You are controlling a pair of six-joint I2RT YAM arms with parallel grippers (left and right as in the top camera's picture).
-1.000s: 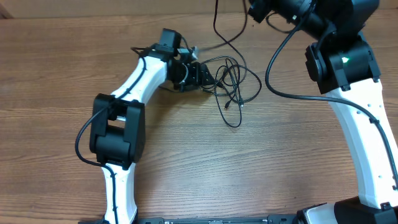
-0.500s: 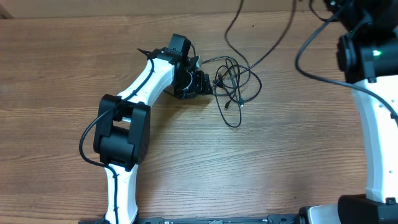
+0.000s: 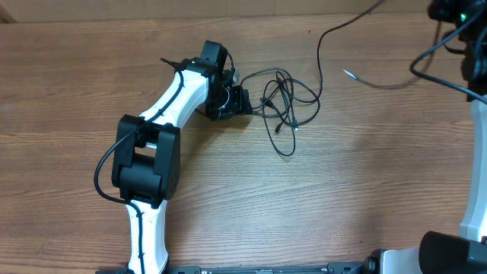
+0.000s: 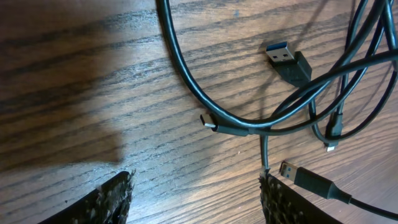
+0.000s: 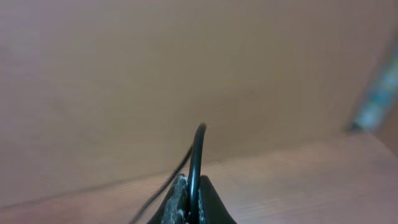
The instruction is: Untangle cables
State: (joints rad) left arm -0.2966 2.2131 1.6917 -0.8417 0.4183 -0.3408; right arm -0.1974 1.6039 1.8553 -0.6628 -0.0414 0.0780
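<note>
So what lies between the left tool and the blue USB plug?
In the left wrist view, black cables cross the table between the left tool and the blue USB plug.

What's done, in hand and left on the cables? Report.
Done: one plug end lies clear of the tangle. In hand: right tool shut on a cable; left tool open beside the tangle, holding nothing. Left: most loops in the tangle cross over each other.

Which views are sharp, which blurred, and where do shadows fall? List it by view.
Overhead: evenly lit and sharp, tangled cables crisp. Left wrist: sharp on the plugs, with a broad dark shadow over the table at left. Right wrist: soft, background blurred, only the cable in the right hand fairly clear.
</note>
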